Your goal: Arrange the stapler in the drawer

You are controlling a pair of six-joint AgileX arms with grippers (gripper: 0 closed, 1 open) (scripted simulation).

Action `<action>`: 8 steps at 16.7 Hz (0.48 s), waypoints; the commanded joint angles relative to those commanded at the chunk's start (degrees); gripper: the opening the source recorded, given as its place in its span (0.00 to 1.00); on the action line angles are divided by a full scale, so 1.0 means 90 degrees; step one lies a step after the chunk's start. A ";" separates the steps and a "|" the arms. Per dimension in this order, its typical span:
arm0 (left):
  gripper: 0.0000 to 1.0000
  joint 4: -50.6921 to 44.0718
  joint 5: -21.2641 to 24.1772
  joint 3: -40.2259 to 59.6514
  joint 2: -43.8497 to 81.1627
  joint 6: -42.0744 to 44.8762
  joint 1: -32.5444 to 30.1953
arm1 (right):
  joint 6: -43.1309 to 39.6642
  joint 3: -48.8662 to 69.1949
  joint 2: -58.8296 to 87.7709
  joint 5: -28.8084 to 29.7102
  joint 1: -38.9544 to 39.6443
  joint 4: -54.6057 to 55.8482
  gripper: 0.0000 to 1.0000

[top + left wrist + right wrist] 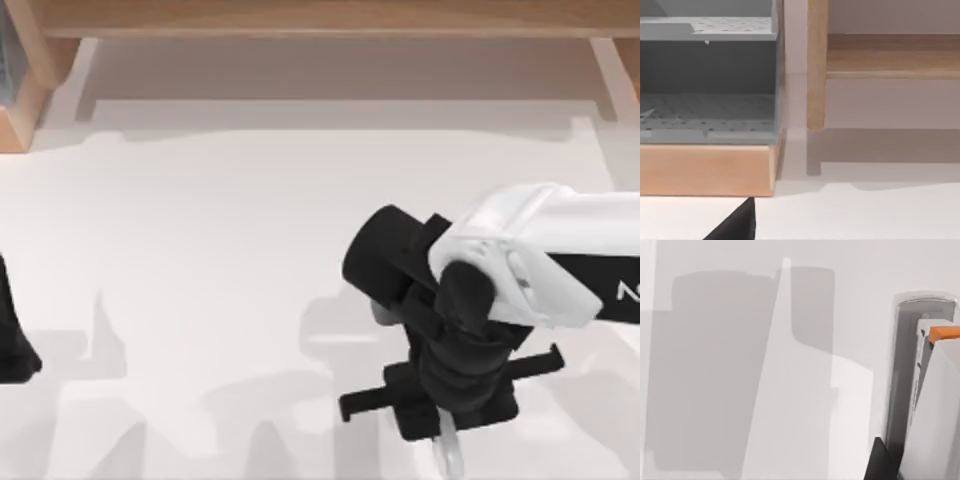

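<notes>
The drawer (330,20) stands along the far edge of the table, its light-wood frame wide and the pale table below it bare. Everything turns on how far the stapler (447,456) lies from it: well short of the drawer, at the near edge of the table and off toward the drawer's right half. Just a pale end pokes out from under the right gripper (450,408), on the side away from the drawer.

The right gripper hangs straight over the stapler, wrist pointing down, so the thing sits directly beneath the fingers, not off to one side. From the right wrist view the stapler (922,390) looks long and slim, and I'd judge its long axis points roughly toward the drawer. Whether the fingers are apart or already closed on it, I cannot tell.

The left gripper (12,345) sits parked, level with the drawer's left end, much farther from the stapler, its wrist camera looking at the drawer's wood (890,55). The carry belongs to the right arm
</notes>
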 joint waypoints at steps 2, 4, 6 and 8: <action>1.00 0.0000 0.0000 0.0000 0.0000 0.0000 0.0000 | 0.0009 -0.0018 0.0029 -0.0003 0.0003 0.0017 0.00; 1.00 0.0000 0.0000 0.0000 0.0000 0.0000 0.0000 | -0.0027 0.0035 0.0027 -0.0016 -0.0059 0.0008 0.00; 1.00 0.0000 0.0000 0.0000 0.0000 0.0000 0.0000 | -0.0210 0.0296 0.0015 -0.0078 -0.0378 -0.0018 0.00; 1.00 0.0000 0.0000 0.0000 0.0000 0.0000 0.0000 | -0.0513 0.0744 -0.0006 -0.0182 -0.0947 -0.0045 0.00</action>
